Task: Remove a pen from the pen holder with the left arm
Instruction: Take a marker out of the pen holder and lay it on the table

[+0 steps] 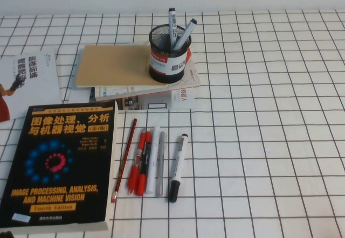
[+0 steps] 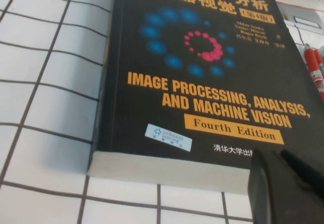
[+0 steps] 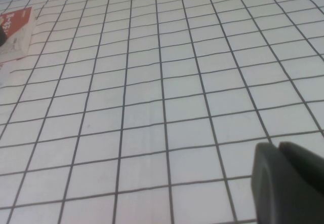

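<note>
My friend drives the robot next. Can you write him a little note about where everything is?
Left gripper: shut, empty, over the near edge of the black book.
Right gripper: shut, empty, over bare table.
Pen holder: on the pile at the back, two pens inside.
Done: nothing yet. Left: reach the holder, grab one pen, lift it out.

Desk-style workspace: an office or research laboratory.
A counter [image 1: 280,141] covered in white sheeting ruled with a black grid carries a machine-vision textbook [image 1: 59,168], a paper booklet [image 1: 27,82], and a stack of books [image 1: 124,68]. A black mesh pen holder [image 1: 168,55] with two markers [image 1: 172,25] stands on the stack, and a row of pens [image 1: 144,162] lies side by side – stationery and study material before a plain white wall.
</note>
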`<state>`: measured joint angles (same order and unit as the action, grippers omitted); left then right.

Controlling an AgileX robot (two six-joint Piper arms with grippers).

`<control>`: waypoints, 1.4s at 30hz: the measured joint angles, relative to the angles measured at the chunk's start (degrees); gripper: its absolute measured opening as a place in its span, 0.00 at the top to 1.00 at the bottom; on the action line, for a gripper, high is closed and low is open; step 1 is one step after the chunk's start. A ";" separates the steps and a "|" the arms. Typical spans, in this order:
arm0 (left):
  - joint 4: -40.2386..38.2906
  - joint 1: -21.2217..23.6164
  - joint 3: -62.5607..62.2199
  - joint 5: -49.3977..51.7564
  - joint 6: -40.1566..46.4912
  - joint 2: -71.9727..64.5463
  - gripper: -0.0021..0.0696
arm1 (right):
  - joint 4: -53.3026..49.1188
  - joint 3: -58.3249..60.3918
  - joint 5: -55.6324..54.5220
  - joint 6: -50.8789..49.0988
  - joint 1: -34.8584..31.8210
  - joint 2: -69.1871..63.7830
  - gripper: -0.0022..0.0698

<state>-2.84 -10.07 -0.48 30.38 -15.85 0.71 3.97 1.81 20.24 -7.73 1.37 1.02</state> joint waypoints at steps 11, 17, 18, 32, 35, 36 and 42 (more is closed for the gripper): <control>-0.11 0.00 1.87 -10.41 -0.23 0.00 0.97 | 0.00 0.00 0.00 0.00 0.00 0.00 0.99; 0.41 0.00 1.87 -10.09 -0.23 0.00 0.97 | 0.00 0.00 0.00 0.00 0.00 0.00 0.99; 0.54 0.00 1.87 -9.56 -0.23 0.00 0.97 | 0.00 0.00 0.00 0.00 0.00 0.00 0.99; 0.54 0.00 1.87 -8.95 13.10 0.00 0.97 | 0.00 0.00 0.00 0.00 0.00 0.00 0.99; 0.54 0.00 1.87 -8.95 14.13 0.00 0.97 | 0.00 0.00 0.00 0.00 0.00 0.00 0.99; 0.54 0.00 1.87 -8.95 14.29 0.00 0.97 | 0.00 0.00 0.00 0.00 0.00 0.00 0.99; 0.54 0.00 1.87 -8.95 14.54 0.00 0.97 | 0.00 0.00 0.00 0.00 0.00 0.00 0.99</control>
<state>-2.31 -10.07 1.39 21.43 -1.31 0.71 3.97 1.81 20.24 -7.73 1.37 1.02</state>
